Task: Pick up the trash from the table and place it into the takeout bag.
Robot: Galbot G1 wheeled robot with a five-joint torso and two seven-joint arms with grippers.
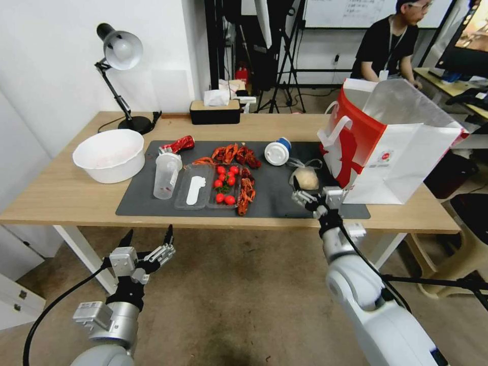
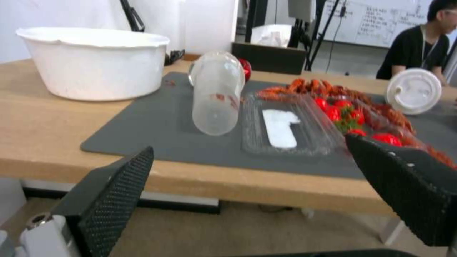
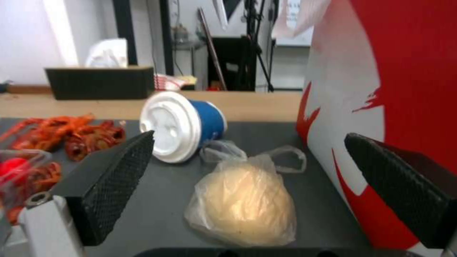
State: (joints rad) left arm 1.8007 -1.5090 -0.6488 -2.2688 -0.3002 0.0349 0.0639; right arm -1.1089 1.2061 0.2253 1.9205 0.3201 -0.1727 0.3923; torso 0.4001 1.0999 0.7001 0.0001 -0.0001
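Note:
On the table (image 1: 61, 195) lies the trash: a white plastic bowl (image 1: 109, 155), a clear lidded cup (image 1: 166, 175), a crushed red can (image 1: 179, 144), a white-and-blue cup (image 1: 277, 151) on its side, and a clear plastic bag with a pale lump (image 1: 305, 178). The takeout bag (image 1: 391, 142) stands open at the mat's right end. My right gripper (image 1: 319, 196) is open at the table's front edge, just short of the plastic bag (image 3: 242, 203), which lies between the fingers' line. My left gripper (image 1: 148, 233) is open, low in front of the table, facing the clear cup (image 2: 216, 92).
A clear tray (image 1: 195, 193) with cherry tomatoes (image 1: 225, 183) and red crayfish shells (image 1: 236, 155) lie mid-mat. A desk lamp (image 1: 122, 51) and a black tissue box (image 1: 215, 112) stand at the back. A person sits behind the takeout bag, and tripods stand beyond the table.

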